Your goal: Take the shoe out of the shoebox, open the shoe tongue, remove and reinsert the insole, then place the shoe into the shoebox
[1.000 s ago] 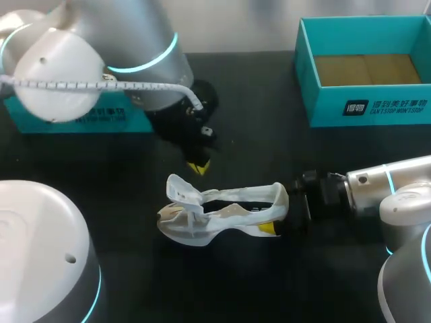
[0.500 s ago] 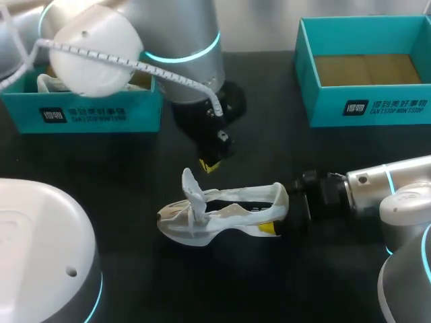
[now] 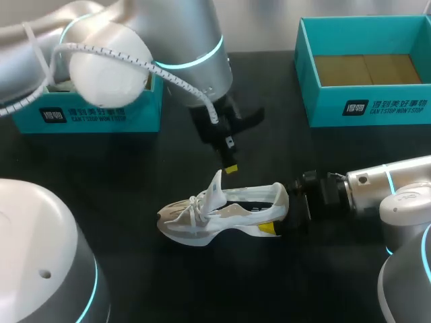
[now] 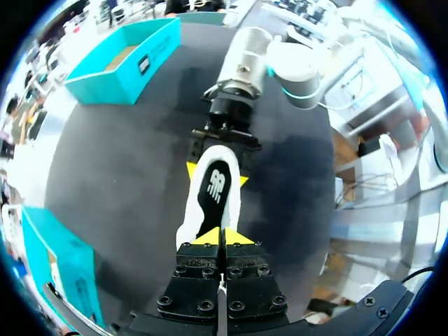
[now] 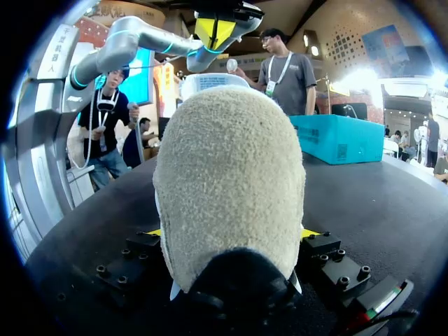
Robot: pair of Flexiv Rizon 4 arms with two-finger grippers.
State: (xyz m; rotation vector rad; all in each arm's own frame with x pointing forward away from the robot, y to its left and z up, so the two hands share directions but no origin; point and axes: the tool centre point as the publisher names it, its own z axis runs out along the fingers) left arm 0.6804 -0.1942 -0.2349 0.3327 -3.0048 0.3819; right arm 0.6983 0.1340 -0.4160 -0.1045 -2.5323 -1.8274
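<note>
A white and beige shoe [image 3: 222, 214] lies on the black table, toe to the left. Its tongue [image 3: 215, 187] stands upright. My right gripper [image 3: 275, 212] is shut on the heel, one yellow tip on each side of the heel [image 5: 231, 175]. My left gripper [image 3: 231, 168] hangs just above the shoe's opening, shut, its tips beside the tongue's top edge. I cannot see anything between the tips. Under the left gripper [image 4: 224, 236] the left wrist view shows the black insole [image 4: 213, 189] lying inside the shoe.
An open teal shoebox [image 3: 363, 111] stands at the back right, with a brown bottom. A second teal box [image 3: 94, 111] sits at the back left, partly behind my left arm. Bare black table surrounds the shoe.
My left arm has swung to the right, bringing its shut gripper from above the front of the shoe to above its opening. The tongue rose from lying back over the toe to upright. The right arm stayed still.
</note>
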